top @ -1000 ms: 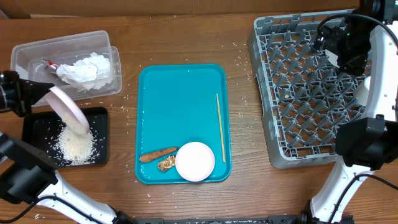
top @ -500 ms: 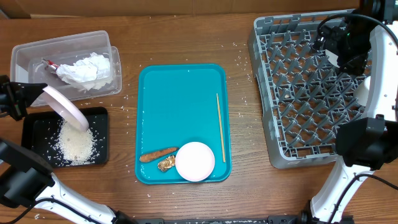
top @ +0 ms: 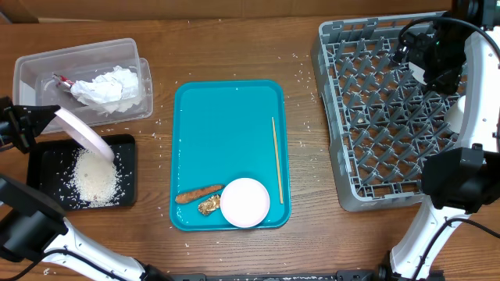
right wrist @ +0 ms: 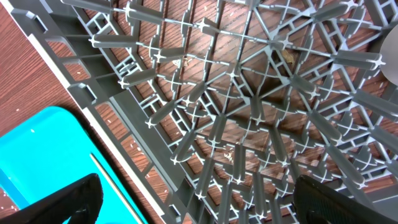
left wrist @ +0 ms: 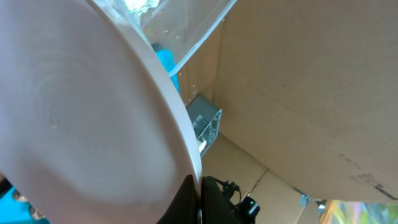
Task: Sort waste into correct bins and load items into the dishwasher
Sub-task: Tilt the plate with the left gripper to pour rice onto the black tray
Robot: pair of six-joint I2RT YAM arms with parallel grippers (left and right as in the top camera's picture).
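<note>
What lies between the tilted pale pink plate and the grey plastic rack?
Only the flat teal plastic tray, holding a round white bowl, a wooden chopstick and food scraps. It lies low, so the held pale pink plate likely clears it.

A staged robot lab bench: wooden table (top: pixel 234 47), cardboard backdrop (left wrist: pixel 311 81), dish rack (top: pixel 391 117).

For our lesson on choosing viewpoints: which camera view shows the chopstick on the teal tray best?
The overhead view: the chopstick lies in full length along the right side of the teal tray. The right wrist view catches only part of it, beside the dish rack; the left wrist view shows none of it.
</note>
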